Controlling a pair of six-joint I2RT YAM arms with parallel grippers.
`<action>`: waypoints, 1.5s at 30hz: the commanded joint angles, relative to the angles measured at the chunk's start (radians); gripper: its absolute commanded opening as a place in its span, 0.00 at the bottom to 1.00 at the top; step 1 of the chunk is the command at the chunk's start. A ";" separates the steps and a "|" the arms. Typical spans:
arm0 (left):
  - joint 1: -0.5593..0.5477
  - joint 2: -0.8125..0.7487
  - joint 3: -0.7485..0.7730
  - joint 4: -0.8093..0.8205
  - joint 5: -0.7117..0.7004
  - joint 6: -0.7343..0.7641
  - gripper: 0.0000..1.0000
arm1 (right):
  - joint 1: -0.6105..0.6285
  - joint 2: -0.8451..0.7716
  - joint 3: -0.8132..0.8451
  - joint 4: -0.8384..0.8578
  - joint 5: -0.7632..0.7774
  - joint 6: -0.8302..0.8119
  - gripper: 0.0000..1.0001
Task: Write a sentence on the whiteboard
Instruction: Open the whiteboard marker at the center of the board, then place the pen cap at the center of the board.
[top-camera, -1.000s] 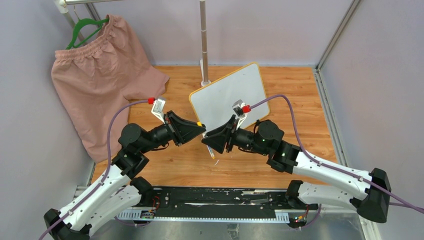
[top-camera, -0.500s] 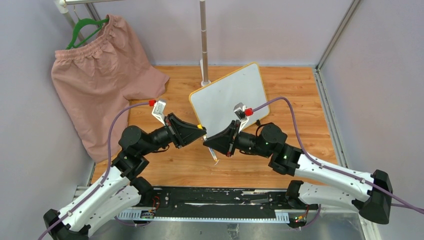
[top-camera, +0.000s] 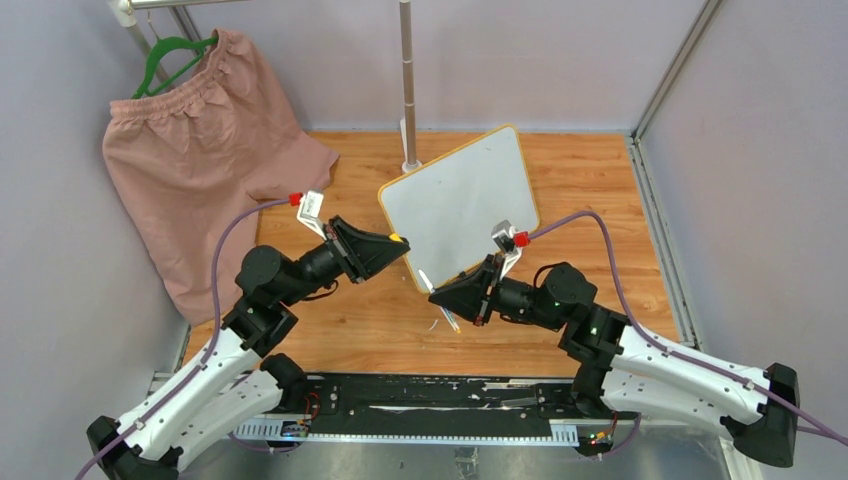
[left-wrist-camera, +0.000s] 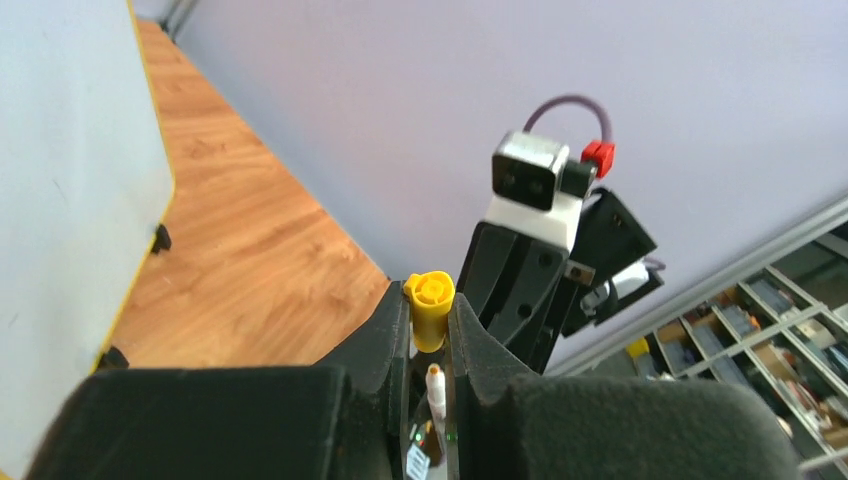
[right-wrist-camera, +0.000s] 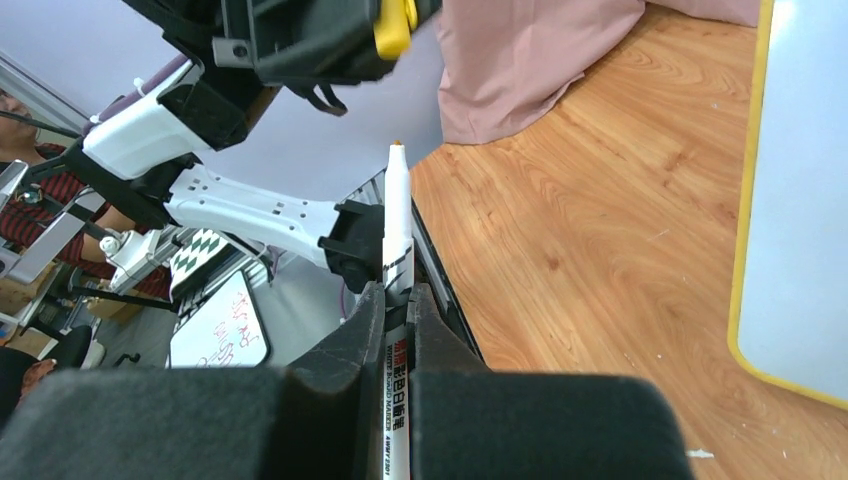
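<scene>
On the bench, far centre: whiteboard (top-camera: 460, 195), face blank, nothing written that I can see. Grips: right hand (top-camera: 437, 293) pressed tight on the marker (right-wrist-camera: 397, 230), uncapped, nib out. The left hand (top-camera: 400, 247) is pinching the yellow cap (left-wrist-camera: 430, 303).

Both hands sit just beside the board's near-left corner, neither touching it. Key geometry: the board lies just beyond the right hand, away from the arm bases. The marker's long axis runs near-right to far-left, with the nib end aimed toward the left hand, not at the board face.

My read: next move needs the nib swung round and set onto the face. Risk: board may skid under nib pressure, though two black holders grip its near edge.
</scene>
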 joint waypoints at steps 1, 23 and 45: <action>0.014 -0.010 0.025 0.057 -0.059 -0.004 0.00 | 0.007 -0.043 -0.021 -0.023 0.010 0.020 0.00; 0.025 0.451 0.145 -0.982 -0.759 0.210 0.00 | 0.012 -0.337 0.038 -0.734 0.722 -0.133 0.00; 0.081 0.793 0.146 -0.813 -0.686 0.228 0.15 | 0.012 -0.377 0.026 -0.737 0.693 -0.179 0.00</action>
